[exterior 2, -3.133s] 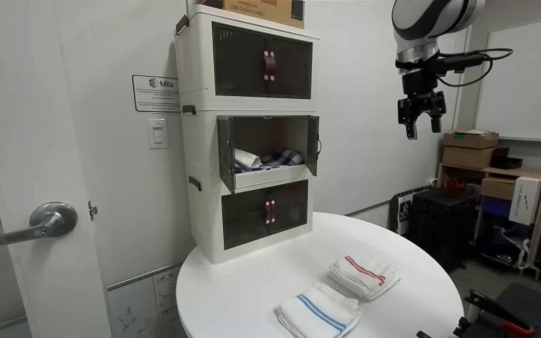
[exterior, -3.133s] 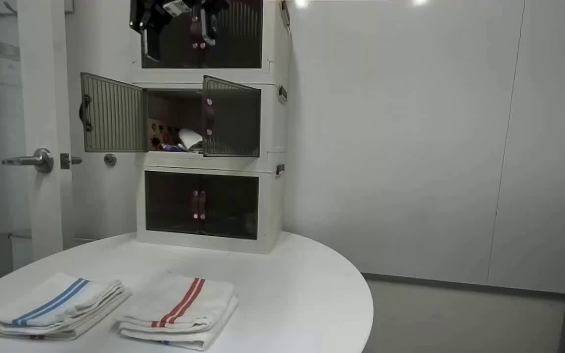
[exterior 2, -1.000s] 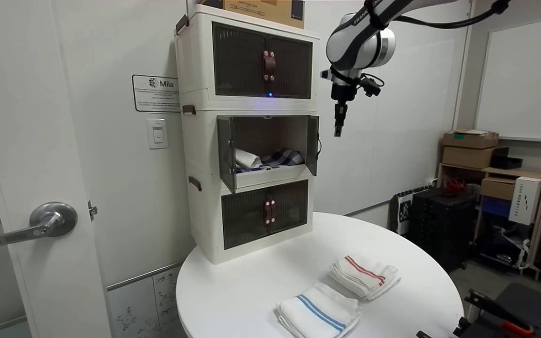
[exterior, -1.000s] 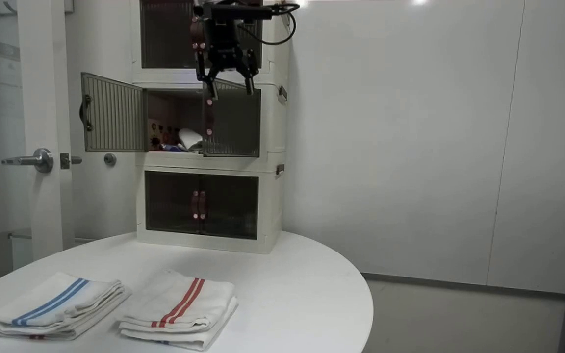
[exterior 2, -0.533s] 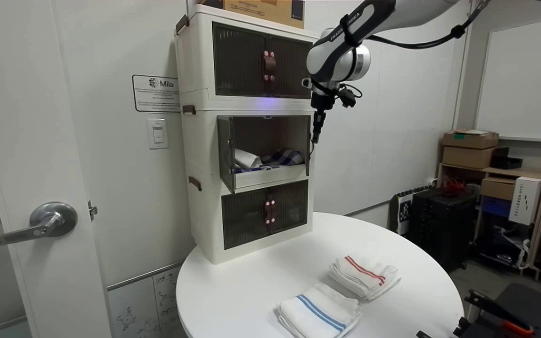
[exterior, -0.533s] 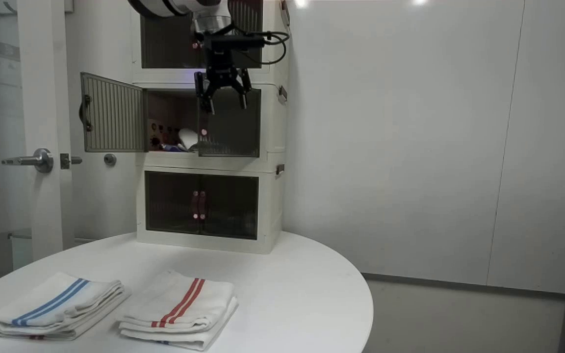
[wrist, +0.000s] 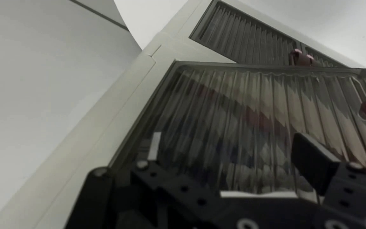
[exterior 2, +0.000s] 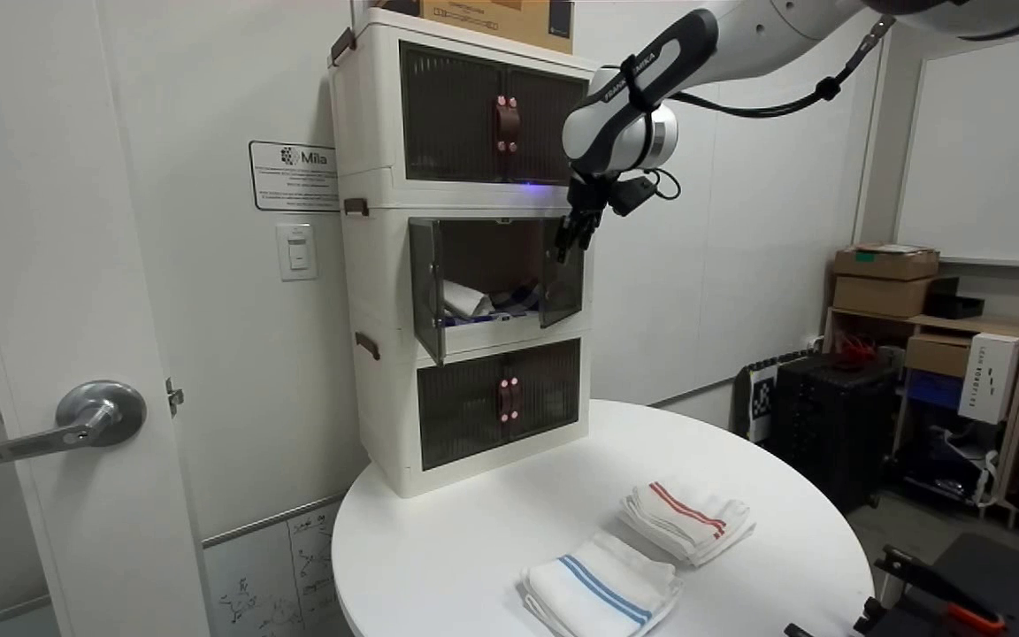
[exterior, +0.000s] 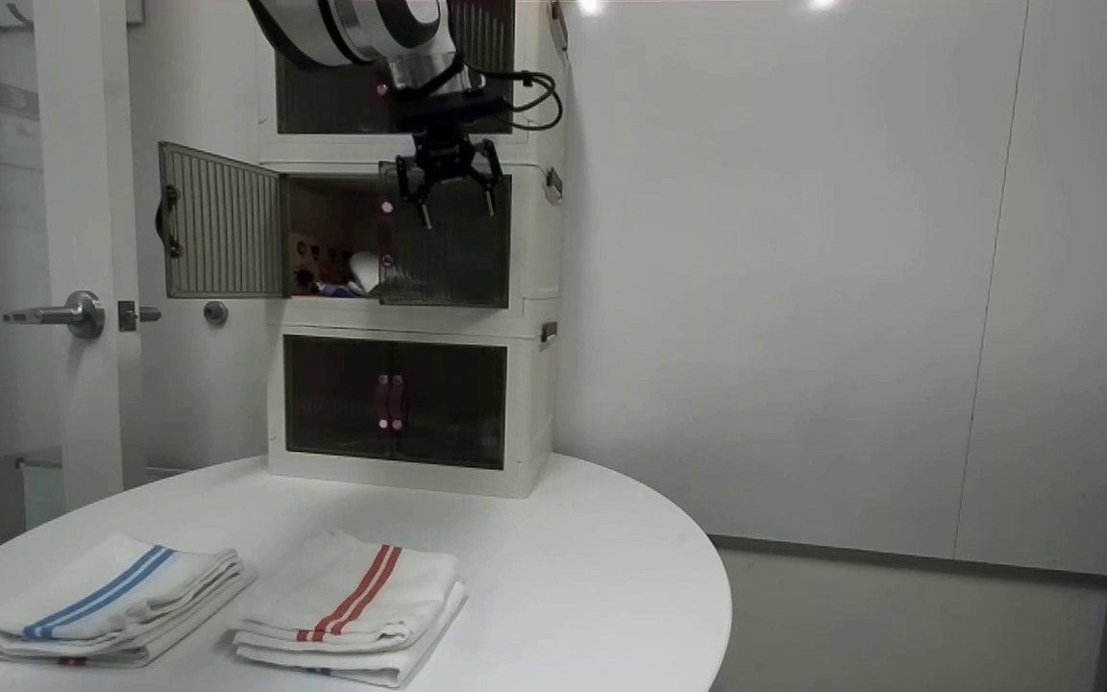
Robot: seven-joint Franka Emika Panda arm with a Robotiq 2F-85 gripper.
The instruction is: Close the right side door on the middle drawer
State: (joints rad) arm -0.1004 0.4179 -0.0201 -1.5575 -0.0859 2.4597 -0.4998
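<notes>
The middle drawer (exterior: 528, 240) is the second white-framed cube in the stack, and it also shows in an exterior view (exterior 2: 379, 274). Its right side door (exterior: 453, 264) is a smoky grey ribbed panel, hinged at the right and standing partly open; it shows too in an exterior view (exterior 2: 563, 287) and fills the wrist view (wrist: 259, 95). My gripper (exterior: 459, 217) is open and empty, fingers pointing down in front of the door's upper part, and also shows in an exterior view (exterior 2: 573, 251) and the wrist view (wrist: 232, 149). I cannot tell whether the fingers touch the panel.
The left grey door (exterior: 227, 226) stands wide open. Cloths and other items lie inside the cube. The top cube (exterior 2: 492, 115) and bottom cube (exterior 2: 465, 407) have shut doors. Two folded towels, blue-striped (exterior: 111, 601) and red-striped (exterior: 352, 605), lie on the round white table (exterior: 602, 577).
My gripper has come across to the right side door, turning and tilting. The door has swung partway inward, narrowing the opening. The left door and towels have not moved.
</notes>
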